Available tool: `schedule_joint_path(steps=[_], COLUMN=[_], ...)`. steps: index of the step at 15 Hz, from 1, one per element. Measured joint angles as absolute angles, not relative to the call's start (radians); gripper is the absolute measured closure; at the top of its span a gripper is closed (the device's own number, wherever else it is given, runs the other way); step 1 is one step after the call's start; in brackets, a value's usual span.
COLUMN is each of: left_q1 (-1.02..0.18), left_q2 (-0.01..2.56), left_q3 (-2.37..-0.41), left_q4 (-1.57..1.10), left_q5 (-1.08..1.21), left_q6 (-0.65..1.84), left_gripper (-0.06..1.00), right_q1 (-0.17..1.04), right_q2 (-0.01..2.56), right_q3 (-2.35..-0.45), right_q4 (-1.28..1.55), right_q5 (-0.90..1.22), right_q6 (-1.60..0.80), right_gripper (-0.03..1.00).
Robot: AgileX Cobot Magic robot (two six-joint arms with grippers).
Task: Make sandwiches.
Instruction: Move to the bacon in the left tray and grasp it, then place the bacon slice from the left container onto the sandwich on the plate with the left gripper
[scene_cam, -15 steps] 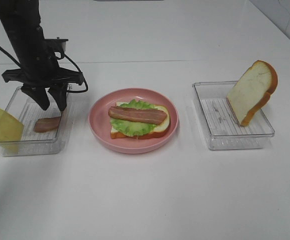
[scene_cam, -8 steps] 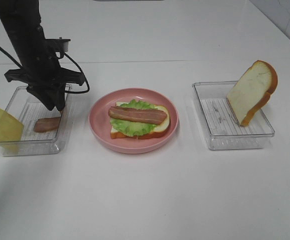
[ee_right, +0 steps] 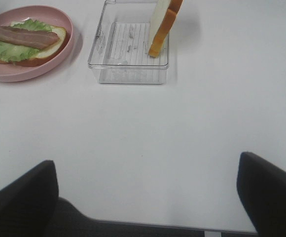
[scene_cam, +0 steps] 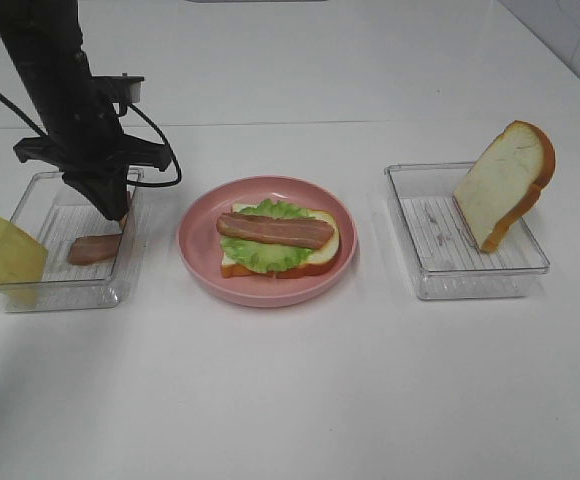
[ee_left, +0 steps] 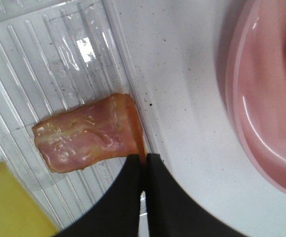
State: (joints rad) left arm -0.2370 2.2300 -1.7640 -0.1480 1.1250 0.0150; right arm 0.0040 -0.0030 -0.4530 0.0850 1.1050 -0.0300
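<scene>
An open sandwich [scene_cam: 275, 238] lies on the pink plate [scene_cam: 195, 250]: one bread slice, green lettuce and a bacon strip on top. A second bacon strip [scene_cam: 92, 248] lies in the clear left tray [scene_cam: 30, 290], beside a yellow cheese square [scene_cam: 5, 252] leaning on its left wall. My left gripper [scene_cam: 118, 212] reaches down into that tray. In the left wrist view it [ee_left: 144, 160] is shut, pinching the edge of the bacon strip [ee_left: 84, 138]. Another bread slice [scene_cam: 500, 185] leans upright in the right tray [scene_cam: 470, 280]. My right gripper [ee_right: 148, 197] stands open over bare table.
The left tray's wall [ee_left: 128, 79] runs just beside the pinched bacon end, and the plate's rim [ee_left: 251, 108] lies close to its right. A black cable [scene_cam: 160, 150] loops off the left arm. The table's front half is white and bare.
The left gripper's fingers have come together on the end of the bacon strip in the left tray. Nothing else has moved.
</scene>
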Motion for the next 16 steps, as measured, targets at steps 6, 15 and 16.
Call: schedule_joint_path(steps=[6,15,16], left_q1=[-0.237,-0.275,-0.292], left_q2=[2.151,1.987,1.976], left_q3=[-1.764,-1.764,-1.764], left_q4=[-0.148,-0.149,-0.15], left_q5=[1.154,1.181,1.181], left_q6=[0.015,-0.012,-0.015], left_gripper=[0.94,0.94,0.94], right_q1=[0.004,0.004,0.004], right_q2=[-0.003,-0.003,-0.003], right_q3=[-0.453,-0.453,-0.453], right_q4=[0.085,0.085,0.085], right_q5=[1.105,1.105,1.105], right_q6=[-0.03,-0.03,-0.03], right_gripper=[0.03,0.03,0.03])
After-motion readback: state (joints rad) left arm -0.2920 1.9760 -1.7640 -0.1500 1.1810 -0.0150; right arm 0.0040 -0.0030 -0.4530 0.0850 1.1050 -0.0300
